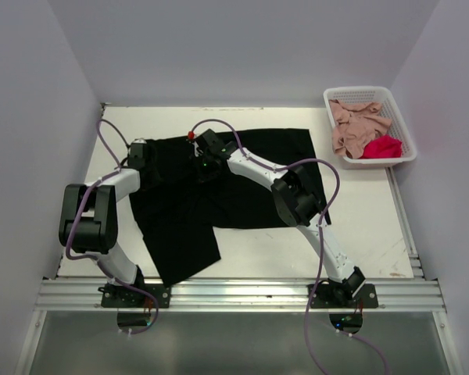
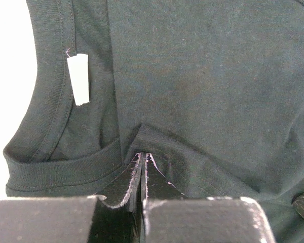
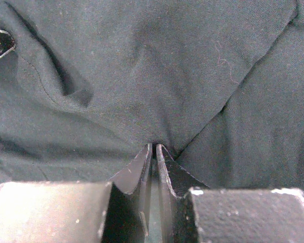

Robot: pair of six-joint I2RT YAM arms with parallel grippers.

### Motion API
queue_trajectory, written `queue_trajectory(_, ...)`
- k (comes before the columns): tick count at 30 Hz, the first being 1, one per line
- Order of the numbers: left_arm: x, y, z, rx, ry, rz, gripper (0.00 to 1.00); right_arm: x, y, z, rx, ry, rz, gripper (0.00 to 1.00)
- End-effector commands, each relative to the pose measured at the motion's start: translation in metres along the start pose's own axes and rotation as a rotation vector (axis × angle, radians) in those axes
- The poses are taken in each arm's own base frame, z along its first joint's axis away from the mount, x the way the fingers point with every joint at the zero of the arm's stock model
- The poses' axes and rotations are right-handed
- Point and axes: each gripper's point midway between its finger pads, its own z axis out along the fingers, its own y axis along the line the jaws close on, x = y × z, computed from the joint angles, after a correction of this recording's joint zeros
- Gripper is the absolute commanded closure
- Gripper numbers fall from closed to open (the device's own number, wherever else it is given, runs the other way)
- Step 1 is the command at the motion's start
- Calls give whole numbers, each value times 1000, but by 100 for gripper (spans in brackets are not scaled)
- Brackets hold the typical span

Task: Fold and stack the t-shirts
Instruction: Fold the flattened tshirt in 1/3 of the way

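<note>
**Left gripper [image 2: 143,157] and right gripper [image 3: 153,148] clamped on black t-shirt [image 1: 184,226]: slip hazard**

Left fingers are pressed together on a small fold just beside the collar [image 2: 55,169]. Right fingers pinch a ridge of plain cloth.

Hazard: both bites look shallow. A quick lift could pull the thin cloth free, and an uneven pull could skew the fold.

Position: the shirt lies spread on the table [image 1: 359,226], and both grippers hold it toward its left end. One corner trails toward the left arm's base.

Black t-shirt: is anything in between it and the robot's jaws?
No, nothing visible. The left jaws and the right jaws are both pinched shut straight on the cloth of the black t-shirt, the left ones beside its collar.
</note>
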Motion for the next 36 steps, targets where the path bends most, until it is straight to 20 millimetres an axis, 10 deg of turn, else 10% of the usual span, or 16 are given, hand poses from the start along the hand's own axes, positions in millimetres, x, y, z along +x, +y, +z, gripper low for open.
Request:
queue_trajectory(1, -18, -3, 5, 7, -49, -16, 100, 32, -30, -4, 94, 108, -6, 88)
queue_trajectory(24, -18, 8, -54, -17, -21, -8, 100, 38, -30, -1, 87, 118, -10, 89)
queue_trajectory(36, -2, 20, -24, -85, 4, -6, 96, 40, -30, 0, 82, 123, -8, 90)
